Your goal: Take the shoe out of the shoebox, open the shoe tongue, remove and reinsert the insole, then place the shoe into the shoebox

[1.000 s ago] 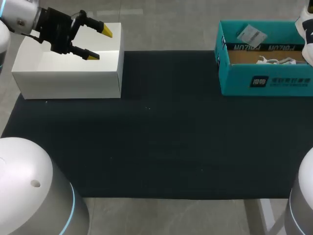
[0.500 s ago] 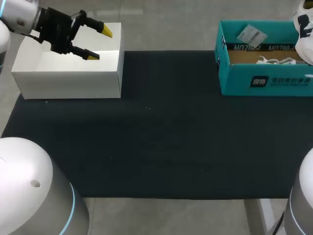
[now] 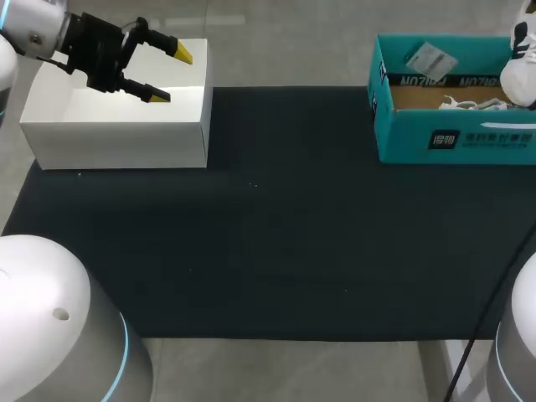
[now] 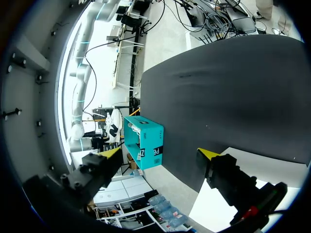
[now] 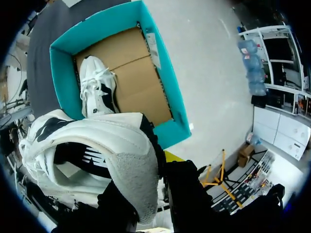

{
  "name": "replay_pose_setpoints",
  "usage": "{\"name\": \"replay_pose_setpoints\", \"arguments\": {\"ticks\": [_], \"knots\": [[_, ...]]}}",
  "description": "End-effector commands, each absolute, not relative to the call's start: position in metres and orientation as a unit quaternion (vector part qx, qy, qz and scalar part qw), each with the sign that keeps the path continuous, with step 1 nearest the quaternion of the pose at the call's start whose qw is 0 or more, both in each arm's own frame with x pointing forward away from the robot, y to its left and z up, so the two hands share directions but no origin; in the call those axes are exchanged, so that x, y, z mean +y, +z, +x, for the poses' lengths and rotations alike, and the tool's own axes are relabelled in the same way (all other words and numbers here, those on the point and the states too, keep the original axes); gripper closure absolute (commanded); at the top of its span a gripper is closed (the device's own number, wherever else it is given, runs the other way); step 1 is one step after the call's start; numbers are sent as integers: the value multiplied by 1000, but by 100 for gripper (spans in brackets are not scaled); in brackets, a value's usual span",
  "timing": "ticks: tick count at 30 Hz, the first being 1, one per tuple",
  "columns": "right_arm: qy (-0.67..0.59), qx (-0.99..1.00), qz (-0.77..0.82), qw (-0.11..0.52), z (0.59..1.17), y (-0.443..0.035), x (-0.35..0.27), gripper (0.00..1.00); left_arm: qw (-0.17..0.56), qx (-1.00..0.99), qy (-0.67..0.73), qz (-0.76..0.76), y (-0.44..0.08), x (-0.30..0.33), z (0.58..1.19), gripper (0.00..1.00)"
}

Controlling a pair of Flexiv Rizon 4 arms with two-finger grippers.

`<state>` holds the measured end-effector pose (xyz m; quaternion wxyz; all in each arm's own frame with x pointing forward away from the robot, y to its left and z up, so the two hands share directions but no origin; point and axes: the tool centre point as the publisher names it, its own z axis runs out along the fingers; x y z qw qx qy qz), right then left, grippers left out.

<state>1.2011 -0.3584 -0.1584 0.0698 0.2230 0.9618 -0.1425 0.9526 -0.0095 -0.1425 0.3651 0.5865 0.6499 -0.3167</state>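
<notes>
Head view, upper right: white-and-black sneaker (image 3: pixel 521 79) is above the teal cardboard shoebox (image 3: pixel 456 138), clamped in the right end effector (image 5: pixel 156 165). Tongue-opening looks next. Left end effector (image 3: pixel 171 74) hangs wide.

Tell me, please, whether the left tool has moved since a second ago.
No; the left tool stays open over the white box, at the same spot.

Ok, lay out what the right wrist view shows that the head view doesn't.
Only the right wrist view: a second shoe lying in full sight on the cardboard floor of the teal shoebox, and the held shoe close up. Only the head view: the open left gripper over a white box. Both: the shoebox and the held shoe, which the head view cuts off at its edge.
</notes>
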Motion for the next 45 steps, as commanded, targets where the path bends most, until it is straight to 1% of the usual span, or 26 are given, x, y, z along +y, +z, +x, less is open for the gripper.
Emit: {"name": "replay_pose_setpoints", "arguments": {"ticks": [1, 5, 11, 17, 20, 43, 44, 45], "knots": [[-84, 899, 430, 18, 1206, -156, -374, 100, 364, 650, -316, 587, -142, -10, 954, 0], [-41, 849, 526, 31, 1200, -152, -383, 100, 364, 650, -316, 587, -142, -10, 954, 0], [-14, 750, 661, 30, 1196, -150, -388, 100, 364, 650, -316, 587, -142, -10, 954, 0], [-35, 654, 756, 25, 1195, -150, -382, 100, 364, 650, -316, 587, -142, -10, 954, 0], [-47, 603, 795, 37, 1194, -149, -382, 100, 364, 650, -316, 587, -142, -10, 954, 0], [-51, 584, 809, 41, 1195, -147, -382, 100, 364, 650, -316, 587, -142, -10, 954, 0], [-46, 592, 804, 30, 1197, -151, -378, 100, 364, 650, -316, 587, -142, -10, 954, 0], [-51, 598, 799, 31, 1198, -155, -375, 100, 364, 650, -316, 587, -142, -10, 954, 0]]}}
